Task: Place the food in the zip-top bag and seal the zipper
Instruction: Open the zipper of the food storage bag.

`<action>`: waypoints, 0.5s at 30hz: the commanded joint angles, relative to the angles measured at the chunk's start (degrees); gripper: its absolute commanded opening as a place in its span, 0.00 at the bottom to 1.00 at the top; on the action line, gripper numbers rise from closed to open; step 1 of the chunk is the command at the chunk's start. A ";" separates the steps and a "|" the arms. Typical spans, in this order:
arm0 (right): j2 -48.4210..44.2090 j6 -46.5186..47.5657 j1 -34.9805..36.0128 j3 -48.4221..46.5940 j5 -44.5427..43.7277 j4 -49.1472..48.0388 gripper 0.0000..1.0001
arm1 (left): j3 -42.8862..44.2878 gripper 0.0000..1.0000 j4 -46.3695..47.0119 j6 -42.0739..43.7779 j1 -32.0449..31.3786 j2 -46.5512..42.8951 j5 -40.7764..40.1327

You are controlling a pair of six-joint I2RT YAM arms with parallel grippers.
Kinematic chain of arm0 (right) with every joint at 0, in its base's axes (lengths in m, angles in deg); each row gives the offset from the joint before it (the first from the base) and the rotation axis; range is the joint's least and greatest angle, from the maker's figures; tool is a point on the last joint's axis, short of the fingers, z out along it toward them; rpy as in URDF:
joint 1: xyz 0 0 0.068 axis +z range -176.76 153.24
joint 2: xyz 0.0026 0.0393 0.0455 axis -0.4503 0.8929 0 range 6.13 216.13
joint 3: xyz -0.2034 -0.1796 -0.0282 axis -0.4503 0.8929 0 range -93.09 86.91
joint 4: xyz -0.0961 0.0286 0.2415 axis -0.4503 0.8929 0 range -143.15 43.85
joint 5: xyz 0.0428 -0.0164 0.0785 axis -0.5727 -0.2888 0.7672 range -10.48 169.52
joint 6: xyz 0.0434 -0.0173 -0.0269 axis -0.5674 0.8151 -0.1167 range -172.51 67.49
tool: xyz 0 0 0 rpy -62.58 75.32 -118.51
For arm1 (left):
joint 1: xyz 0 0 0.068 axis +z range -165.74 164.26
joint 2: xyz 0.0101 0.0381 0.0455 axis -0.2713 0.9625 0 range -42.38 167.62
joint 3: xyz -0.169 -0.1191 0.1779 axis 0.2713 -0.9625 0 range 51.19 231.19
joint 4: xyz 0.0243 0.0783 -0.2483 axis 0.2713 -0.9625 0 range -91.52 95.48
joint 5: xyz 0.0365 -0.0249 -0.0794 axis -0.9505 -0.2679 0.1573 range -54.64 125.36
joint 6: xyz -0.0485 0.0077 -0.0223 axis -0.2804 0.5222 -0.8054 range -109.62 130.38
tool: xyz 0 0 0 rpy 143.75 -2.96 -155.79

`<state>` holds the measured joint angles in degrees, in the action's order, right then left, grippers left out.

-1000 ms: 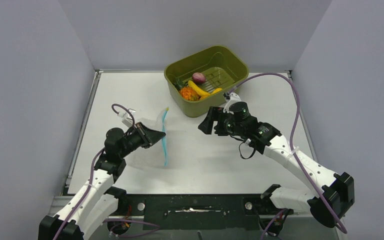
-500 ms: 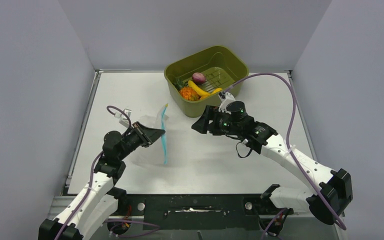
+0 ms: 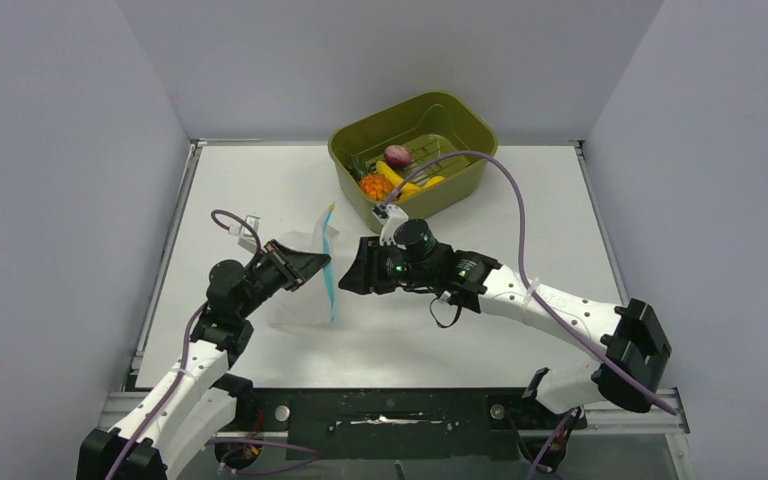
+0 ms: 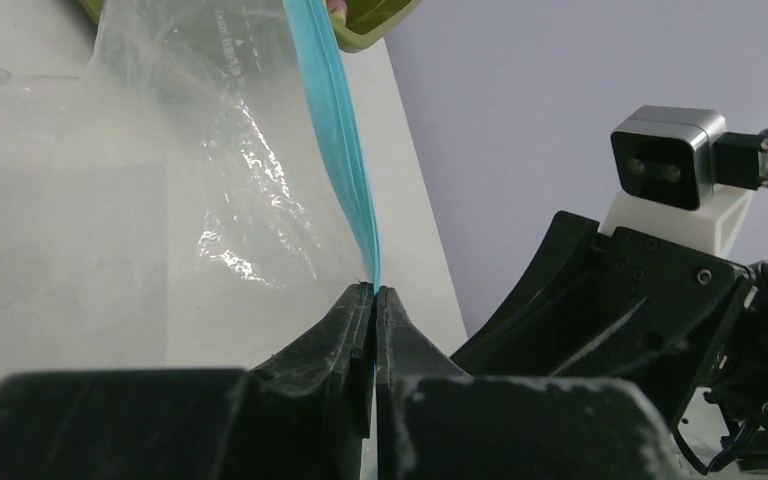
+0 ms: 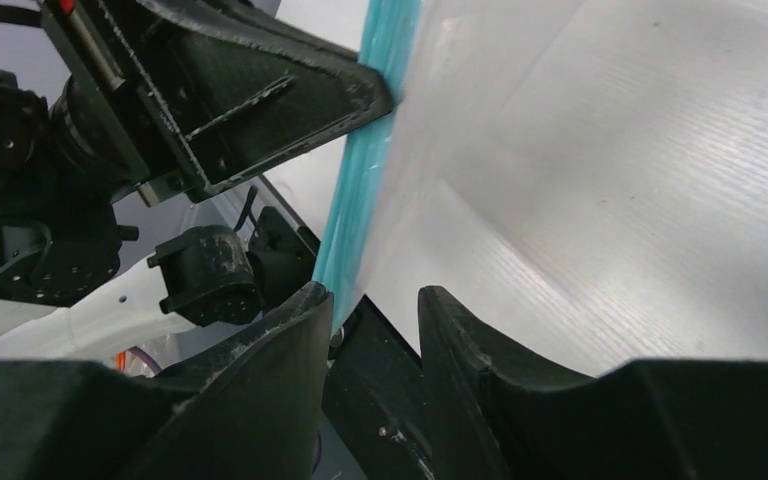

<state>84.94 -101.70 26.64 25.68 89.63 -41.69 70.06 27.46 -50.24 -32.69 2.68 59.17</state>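
Observation:
The clear zip-top bag is held upright over the table by its teal-blue zipper strip. My left gripper is shut on that strip, as the left wrist view shows, with the zipper rising from the jaws. My right gripper is open just right of the strip. In the right wrist view the zipper passes beside its left fingertip. The food lies in the basin: banana, orange fruit, purple-pink piece, yellow-orange piece.
The olive-green basin stands at the back centre of the white table, behind the right arm. Grey walls close in the table on three sides. A purple cable arcs over the right arm.
My right gripper has swung left from beside the basin to right next to the bag's strip. My left gripper still holds the strip, almost unmoved.

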 commanded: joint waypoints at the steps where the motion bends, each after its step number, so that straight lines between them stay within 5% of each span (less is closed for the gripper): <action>1: 0.68 -0.36 2.30 -3.37 -1.50 -4.63 0.39 | 1.25 0.00 4.79 -0.22 -0.31 -0.70 -1.66; 15: 6.00 -1.62 2.62 -3.95 2.63 -6.22 0.36 | 0.24 0.00 5.34 -1.69 -0.50 -2.14 -2.40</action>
<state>91.15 -102.77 29.16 23.87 90.74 -43.90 70.04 28.49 -51.50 -32.91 1.94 57.79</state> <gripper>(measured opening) 0.369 0.015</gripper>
